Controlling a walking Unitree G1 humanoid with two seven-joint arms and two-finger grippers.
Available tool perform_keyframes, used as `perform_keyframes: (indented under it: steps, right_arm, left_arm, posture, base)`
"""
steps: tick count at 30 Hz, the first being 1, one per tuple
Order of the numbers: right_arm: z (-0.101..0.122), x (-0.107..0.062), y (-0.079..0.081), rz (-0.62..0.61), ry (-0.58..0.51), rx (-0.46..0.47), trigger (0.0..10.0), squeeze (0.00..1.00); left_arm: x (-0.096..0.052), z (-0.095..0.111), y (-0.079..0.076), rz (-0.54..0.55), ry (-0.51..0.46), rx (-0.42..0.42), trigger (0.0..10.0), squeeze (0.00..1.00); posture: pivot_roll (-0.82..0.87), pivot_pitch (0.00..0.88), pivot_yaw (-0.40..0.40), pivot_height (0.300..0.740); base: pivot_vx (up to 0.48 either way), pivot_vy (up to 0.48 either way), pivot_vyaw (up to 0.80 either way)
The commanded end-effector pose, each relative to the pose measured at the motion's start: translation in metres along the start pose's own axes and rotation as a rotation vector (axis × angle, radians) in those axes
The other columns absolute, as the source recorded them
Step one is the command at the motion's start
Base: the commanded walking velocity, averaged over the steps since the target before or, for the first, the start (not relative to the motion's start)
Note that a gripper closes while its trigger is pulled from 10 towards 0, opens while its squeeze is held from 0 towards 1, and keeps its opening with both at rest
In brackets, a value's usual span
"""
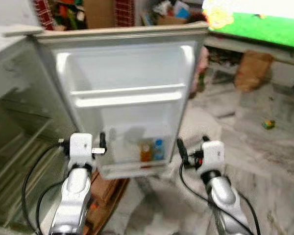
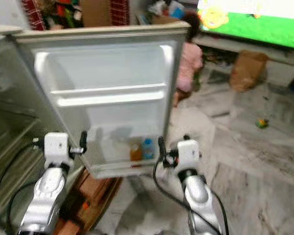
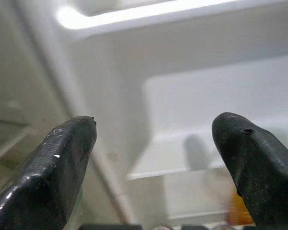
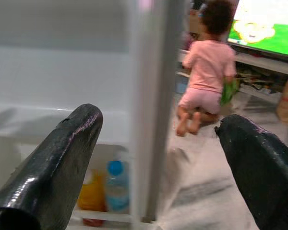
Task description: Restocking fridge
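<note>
Fridge door (image 1: 127,98) open, both tools empty

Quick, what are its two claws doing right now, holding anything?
Left gripper: open, holding nothing, facing the fridge door.
Right gripper: open, holding nothing, at the door's edge.

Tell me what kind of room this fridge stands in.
Probably a lived-in family living room: the open fridge door faces a marble-look floor, a switched-on screen shows a cartoon, and a person kneels before it.
</note>
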State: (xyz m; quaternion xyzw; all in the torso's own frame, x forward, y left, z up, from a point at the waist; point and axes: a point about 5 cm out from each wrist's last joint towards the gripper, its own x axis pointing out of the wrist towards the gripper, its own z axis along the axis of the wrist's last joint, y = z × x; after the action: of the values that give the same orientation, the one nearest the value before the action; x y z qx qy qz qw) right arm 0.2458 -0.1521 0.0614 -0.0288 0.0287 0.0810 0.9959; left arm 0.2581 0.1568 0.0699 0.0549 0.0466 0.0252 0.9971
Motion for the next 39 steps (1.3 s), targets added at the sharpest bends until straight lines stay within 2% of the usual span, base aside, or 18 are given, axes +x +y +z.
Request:
perform_keyframes:
  steps: [1, 7, 11, 13, 27, 32, 36, 39]
  right_arm:
    - [0.004, 0.000, -0.005, -0.007, -0.019, -0.009, 10.0, 0.00]
    - [0.012, 0.006, -0.002, 0.027, -0.049, -0.036, 10.0, 0.00]
    - [0.017, 0.009, 0.005, 0.089, -0.083, -0.085, 10.0, 0.00]
    - [0.020, 0.009, 0.007, 0.096, -0.095, -0.064, 10.0, 0.00]
    - [0.026, 0.016, 0.004, 0.100, -0.116, -0.073, 10.0, 0.00]
    - [0.026, 0.016, 0.008, 0.135, -0.114, -0.114, 10.0, 0.00]
    - [0.026, 0.016, 0.011, 0.144, -0.118, -0.097, 10.0, 0.00]
    - [0.028, 0.016, 0.015, 0.168, -0.131, -0.118, 10.0, 0.00]
  left_arm:
    - [0.000, 0.000, -0.006, -0.029, 0.001, 0.010, 10.0, 0.00]
    - [0.001, 0.002, -0.005, -0.023, -0.004, 0.019, 10.0, 0.00]
    - [0.003, 0.003, -0.007, -0.030, -0.009, 0.010, 10.0, 0.00]
    - [0.003, 0.003, -0.007, -0.035, -0.014, 0.014, 10.0, 0.00]
    - [0.009, 0.004, -0.007, -0.032, -0.018, 0.035, 10.0, 0.00]
    - [0.009, 0.003, -0.006, -0.031, -0.016, 0.049, 10.0, 0.00]
    - [0.008, 0.002, -0.007, -0.037, -0.014, 0.056, 10.0, 0.00]
    - [0.009, 0.001, -0.006, -0.035, -0.011, 0.059, 10.0, 0.00]
  posture:
    - [0.01, 0.050, 0.043, 0.740]
    - [0.01, 0.047, 0.041, 0.740]
    - [0.01, 0.044, 0.040, 0.740]
    - [0.01, 0.041, 0.041, 0.740]
    - [0.01, 0.030, 0.042, 0.740]
    - [0.01, 0.031, 0.043, 0.740]
    - [0.01, 0.031, 0.046, 0.740]
    - [0.01, 0.030, 0.048, 0.740]
  base:
    - [0.000, -0.420, 0.00]
    - [0.000, -0.426, 0.07]
    - [0.000, -0.428, 0.77]
    - [0.000, -0.424, 0.77]
    - [0.000, -0.428, 0.78]
    - [0.000, -0.280, 0.79]
    - [0.000, -0.247, 0.79]
    - [0.000, -0.325, 0.79]
